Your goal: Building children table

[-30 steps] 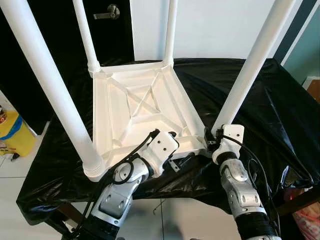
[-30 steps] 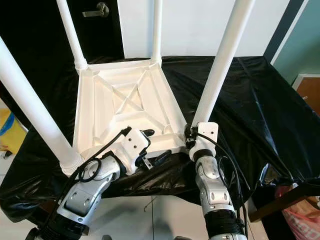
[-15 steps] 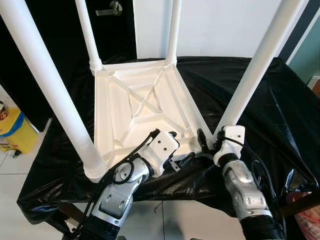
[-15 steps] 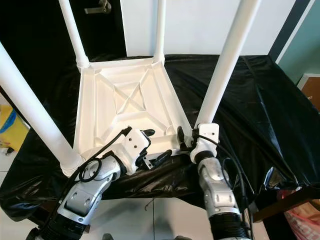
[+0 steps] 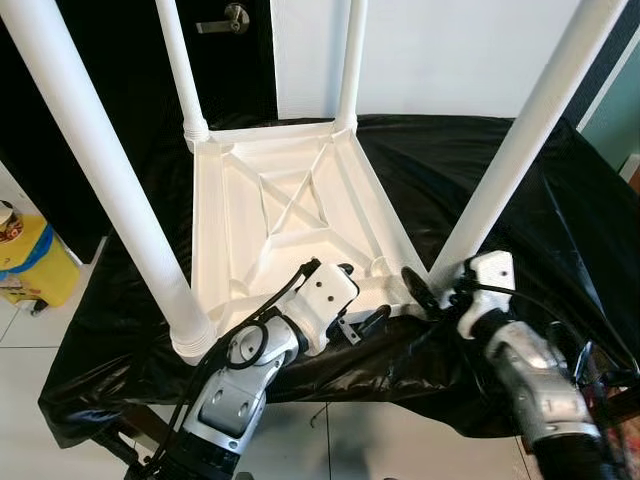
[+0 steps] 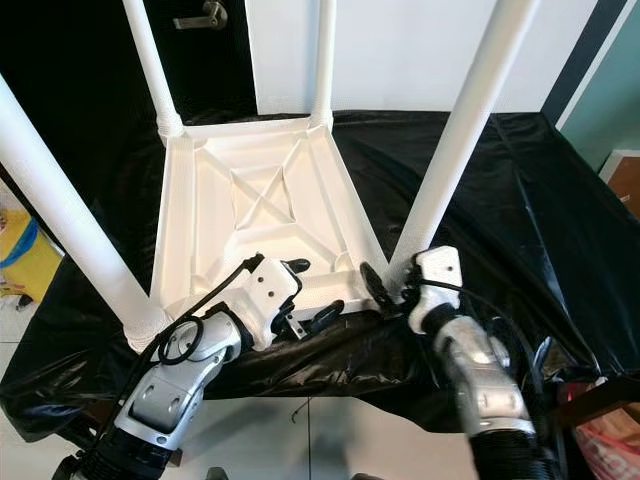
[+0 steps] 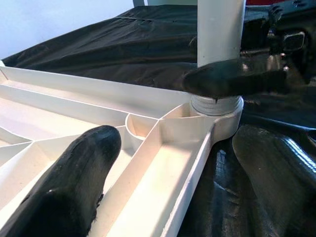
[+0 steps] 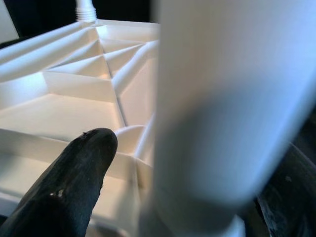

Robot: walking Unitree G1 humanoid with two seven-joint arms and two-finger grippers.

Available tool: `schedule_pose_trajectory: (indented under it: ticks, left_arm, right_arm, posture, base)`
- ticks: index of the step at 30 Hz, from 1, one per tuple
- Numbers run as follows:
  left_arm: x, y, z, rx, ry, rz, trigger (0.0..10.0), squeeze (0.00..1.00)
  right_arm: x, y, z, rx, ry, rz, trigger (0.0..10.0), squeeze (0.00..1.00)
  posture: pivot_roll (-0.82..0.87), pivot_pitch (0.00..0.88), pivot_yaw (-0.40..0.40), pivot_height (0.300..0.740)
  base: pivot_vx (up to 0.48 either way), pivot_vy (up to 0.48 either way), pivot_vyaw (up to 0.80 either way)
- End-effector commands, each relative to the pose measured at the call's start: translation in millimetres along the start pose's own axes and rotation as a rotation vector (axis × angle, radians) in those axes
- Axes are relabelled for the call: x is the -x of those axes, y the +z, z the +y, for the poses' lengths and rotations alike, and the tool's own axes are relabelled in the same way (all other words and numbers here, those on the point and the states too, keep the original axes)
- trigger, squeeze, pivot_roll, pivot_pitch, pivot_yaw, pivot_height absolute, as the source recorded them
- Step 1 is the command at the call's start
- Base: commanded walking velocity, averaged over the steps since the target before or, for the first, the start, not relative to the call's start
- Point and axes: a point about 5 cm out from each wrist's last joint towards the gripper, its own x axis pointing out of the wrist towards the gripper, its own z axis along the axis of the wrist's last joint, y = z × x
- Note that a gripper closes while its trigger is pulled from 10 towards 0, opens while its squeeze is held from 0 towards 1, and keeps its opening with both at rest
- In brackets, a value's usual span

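on the table draped in glossy black plastic sheeting (image 5: 520, 200) lies the white plastic children's table (image 5: 290, 215), flipped upside down with its ribbed underside facing up and four round white tube legs standing up from its corners. at the near edge, the left gripper (image 5: 357, 300) straddles the rim of the tabletop, its black fingers spread apart, one finger (image 7: 74, 177) over the inner ribbed channel and the other outside above the black sheet; nothing is clamped between them. beside it, the right gripper (image 5: 425, 290) sits at the base of the near right white leg (image 5: 520, 150), where that leg meets its threaded corner socket (image 7: 217, 106). its fingers stand apart on either side of the leg, one black finger (image 8: 74, 173) over the ribbed underside, and whether they press the tube cannot be told. a yellow container (image 5: 30, 265) stands on the tiled floor to the left.
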Motion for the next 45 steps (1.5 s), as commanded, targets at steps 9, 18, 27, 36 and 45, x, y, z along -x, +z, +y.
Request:
schedule_pose_trajectory:
  ticks: [9, 18, 27, 36, 45]
  left_arm:
    - [-3.0, 2, 2.8, -0.008, 0.013, 0.003, 10.0, 0.00]
    - [-1.1, 1, 3.5, -0.002, 0.037, 0.005, 10.0, 0.00]
    - [-1.3, 2, 5.6, -0.003, 0.039, 0.005, 10.0, 0.00]
    - [-1.7, 2, 5.1, -0.003, 0.041, 0.005, 10.0, 0.00]
    - [0.6, 1, 3.1, 0.000, 0.049, 0.008, 10.0, 0.00]
  right_arm:
    - [-12.1, -3, -10.1, 0.065, 0.199, 0.083, 9.8, 0.00]
    - [-13.0, -8, -16.4, 0.109, 0.248, 0.122, 0.0, 0.00]
    - [-10.4, -15, -16.7, 0.084, 0.187, 0.130, 10.0, 0.00]
    - [-9.7, -19, -10.9, 0.053, 0.069, 0.118, 10.0, 0.00]
    - [-9.8, -23, -1.1, -0.019, -0.208, 0.105, 10.0, 0.00]
  posture:
    - [-0.02, 0.000, -0.032, 0.740]
    - [0.00, 0.000, -0.052, 0.740]
    - [0.00, 0.003, -0.052, 0.740]
    - [0.01, 0.007, -0.065, 0.740]
    - [0.02, 0.005, -0.080, 0.740]
  base:
    - [0.000, 0.000, 0.00]
    - [0.000, 0.000, 0.00]
    - [0.000, 0.000, 0.00]
    - [0.000, 0.000, 0.00]
    - [0.000, 0.000, 0.00]
